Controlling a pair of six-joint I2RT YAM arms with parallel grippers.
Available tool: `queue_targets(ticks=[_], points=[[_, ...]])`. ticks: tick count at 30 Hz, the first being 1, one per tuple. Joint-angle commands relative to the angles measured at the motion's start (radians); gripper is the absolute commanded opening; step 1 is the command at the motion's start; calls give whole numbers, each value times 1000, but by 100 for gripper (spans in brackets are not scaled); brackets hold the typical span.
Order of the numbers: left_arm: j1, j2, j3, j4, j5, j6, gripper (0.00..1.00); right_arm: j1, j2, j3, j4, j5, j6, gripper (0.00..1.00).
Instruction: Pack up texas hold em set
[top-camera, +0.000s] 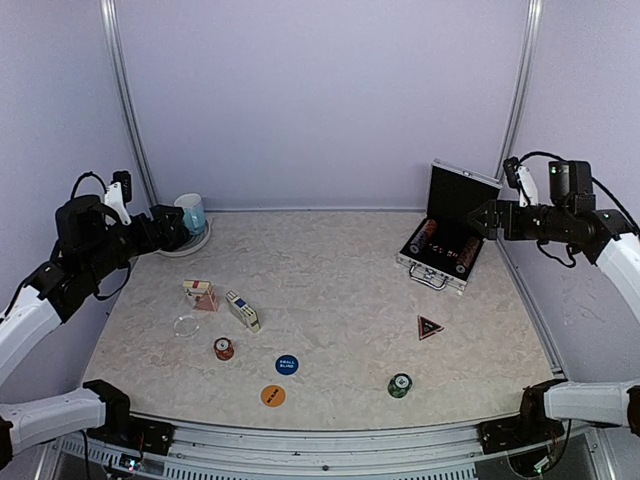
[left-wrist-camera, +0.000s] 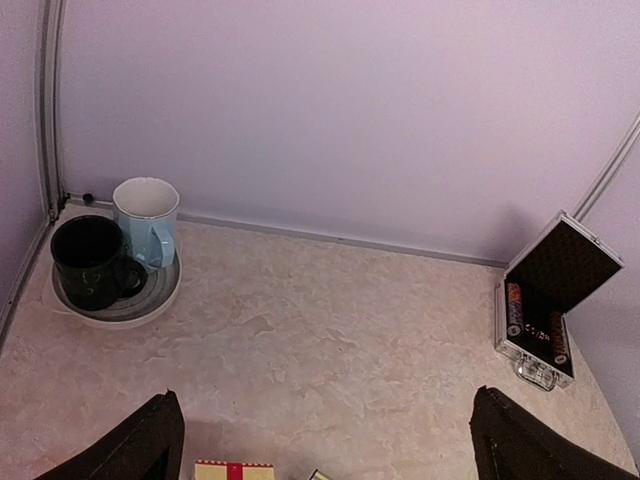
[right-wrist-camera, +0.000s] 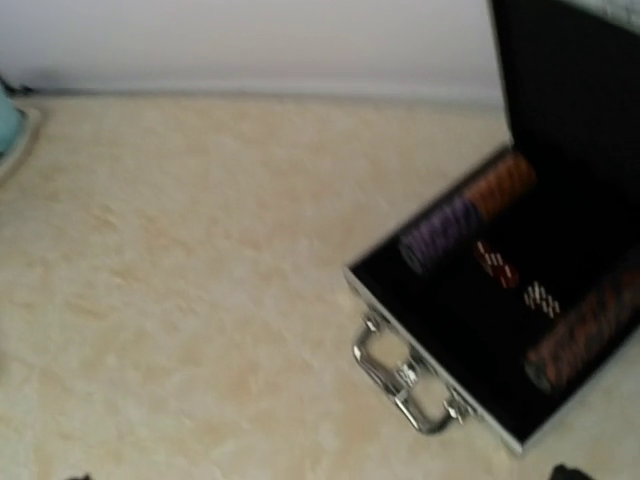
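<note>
Orange button (top-camera: 272, 396), open case (top-camera: 462, 197) (chip rows (top-camera: 421, 237) inside)

A round white plate (left-wrist-camera: 158, 300) with a grey ring lies in the far left corner of the pale marbled surface (left-wrist-camera: 330, 330). Two upright mugs stand close together on it: a dark green mug (left-wrist-camera: 90, 262) on the plate's left and a light blue mug (left-wrist-camera: 147, 218) at its back right.

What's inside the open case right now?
In the case, a purple-and-orange chip row and a darker chip row lie along the sides, small red and white pieces between them, too blurred to identify. Anything under the rows is covered.
</note>
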Motion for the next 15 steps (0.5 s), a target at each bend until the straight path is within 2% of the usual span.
queue_targets(ticks=[1,3,5,9,15], points=[[-1,-10,-18,30,61,33,99,13,53,-22,-7,85,111,99],[-1,-10,-19,32,62,33,99,13,62,-41,17,116,200,99],[-1,-12,-24,39,69,31,99,12,73,-57,36,84,268,99],[0,-5,-27,39,83,28,99,11,137,-69,56,-41,257,99],[1,5,-27,25,89,27,99,13,173,-107,118,49,273,99]])
